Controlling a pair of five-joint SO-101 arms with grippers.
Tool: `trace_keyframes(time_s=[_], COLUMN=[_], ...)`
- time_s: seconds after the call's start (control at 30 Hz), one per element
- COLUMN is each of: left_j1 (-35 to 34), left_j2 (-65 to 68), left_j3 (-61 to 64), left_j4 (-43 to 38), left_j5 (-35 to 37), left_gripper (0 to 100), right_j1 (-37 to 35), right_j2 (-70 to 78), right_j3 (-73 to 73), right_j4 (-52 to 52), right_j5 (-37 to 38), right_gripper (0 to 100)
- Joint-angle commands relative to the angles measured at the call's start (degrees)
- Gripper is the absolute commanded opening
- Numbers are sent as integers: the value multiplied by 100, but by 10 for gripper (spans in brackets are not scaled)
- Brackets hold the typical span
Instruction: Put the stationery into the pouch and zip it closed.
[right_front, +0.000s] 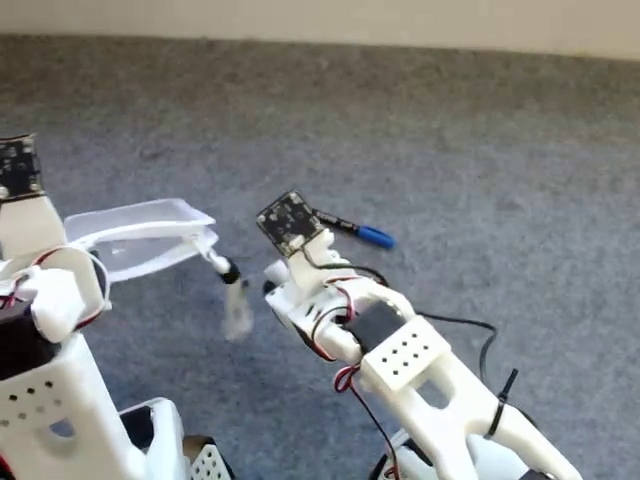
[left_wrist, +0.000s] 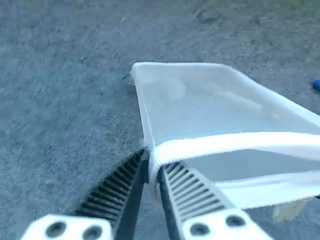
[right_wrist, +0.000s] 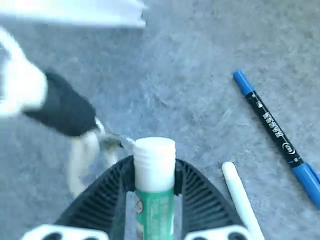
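Observation:
The translucent white pouch (left_wrist: 215, 110) is held up off the grey carpet, with my left gripper (left_wrist: 151, 165) shut on its rim. In the high view the pouch (right_front: 140, 235) hangs at the left. A black-and-white zip pull (right_front: 224, 268) dangles from its corner (right_wrist: 60, 106). My right gripper (right_wrist: 154, 167) is shut on a green glue stick (right_wrist: 154, 165) with a white cap, close beside that pull. A blue-capped black pen (right_wrist: 272, 127) lies on the carpet just past the right arm (right_front: 352, 229). A white stick (right_wrist: 240, 200) lies next to the pen.
Grey carpet (right_front: 480, 130) stretches open behind and to the right of the arms. The right arm's black cables (right_front: 470, 325) trail over the carpet beside its base.

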Motion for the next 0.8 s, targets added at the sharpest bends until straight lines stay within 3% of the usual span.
trace_keyframes(time_s=[0.0, 0.13, 0.5, 0.77], left_j1=[567, 813, 1473, 1490], left_j2=[-13, 22, 84, 1499], left_j3=[-620, -936, -945, -1710], left_j4=[88, 123, 167, 545], left_j5=[53, 53, 237, 264], left_gripper=[5, 5, 5, 5], right_j1=[92, 101, 558, 558], right_j2=[-312, -549, -1349, -2686], right_j3=[-57, -48, -31, 233], right_j4=[-286, -286, -259, -277], right_j5=[-686, -1090, -1099, -1099], right_gripper=[5, 5, 5, 5])
